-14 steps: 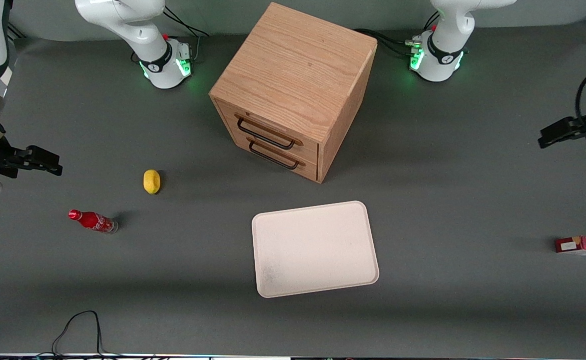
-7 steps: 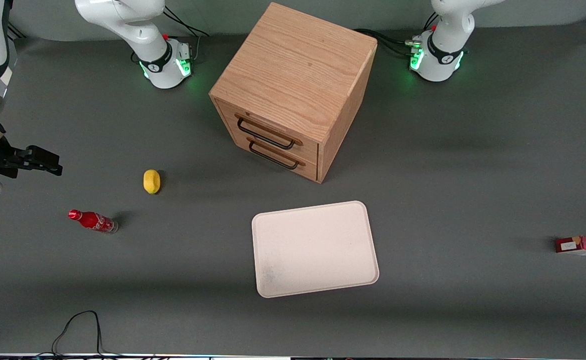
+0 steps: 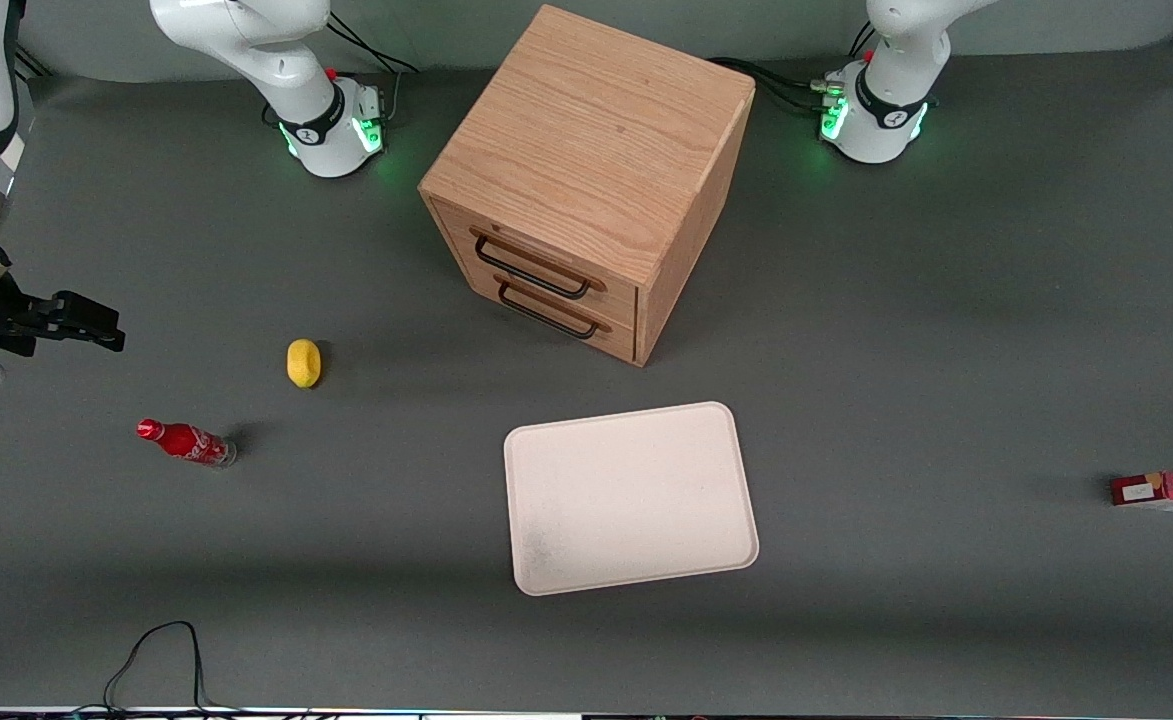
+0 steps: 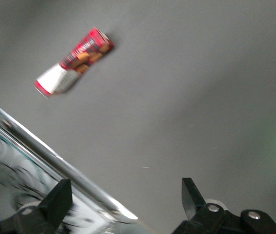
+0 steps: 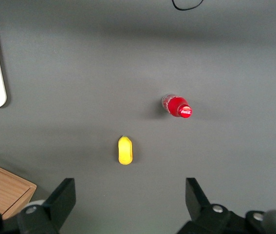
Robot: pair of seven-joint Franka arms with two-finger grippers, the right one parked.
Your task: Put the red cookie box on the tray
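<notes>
Grey matting covers the whole table (image 3: 946, 330), and the red cookie box (image 4: 73, 61) lies flat on it at the working arm's end, well apart from the gripper (image 4: 128, 204), whose two fingers stand wide apart with nothing between them. From the wrist camera the box sits ahead of the spread fingers and off to one side of their line, angled rather than square to them, its white label end nearer the table's edge. That offset suggests the arm is only approaching: the fingers are probably kept wide so they can come down across the box's slim width once the wrist is above it and turned to match.

Seen from the front, the red cookie box (image 3: 1166, 491) is cut by the picture's edge, so only its label end and a little of the printed part show. The gripper itself is out of that view; only the working arm's base shows there.

Farther from the gripper, toward the middle of the table, the tray (image 3: 531, 575) lies bare, well apart from the box, so a long carry toward the parked arm's end is likely needed. A wooden drawer cabinet (image 3: 586, 170) stands farther from the front camera than the tray, both drawers shut. Farthest off, at the parked arm's end, sit a rounded yellow block and a small cola bottle (image 3: 186, 442).
</notes>
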